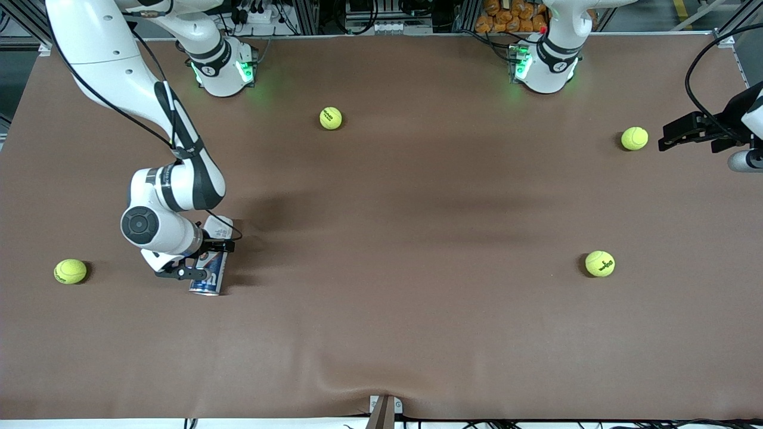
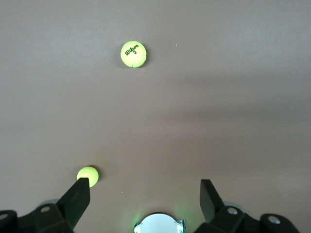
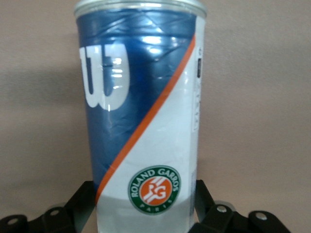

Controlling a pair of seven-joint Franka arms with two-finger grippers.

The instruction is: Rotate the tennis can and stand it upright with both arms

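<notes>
Right gripper (image 1: 199,267) down at the table (image 1: 381,333) toward the right arm's end, nearer the front edge, jaws clamped either side of the tennis can (image 1: 208,275), which lies on the cloth with its silvery rim pointing at the front edge; a tennis ball (image 1: 70,271) sits beside it toward that end's edge. Another ball (image 1: 331,118) lies near the bases' edge, one more (image 1: 599,263) toward the left arm's end. Left gripper (image 1: 685,134) waits over that end's edge beside a fourth ball (image 1: 634,138), jaws spread wide, holding nothing.
</notes>
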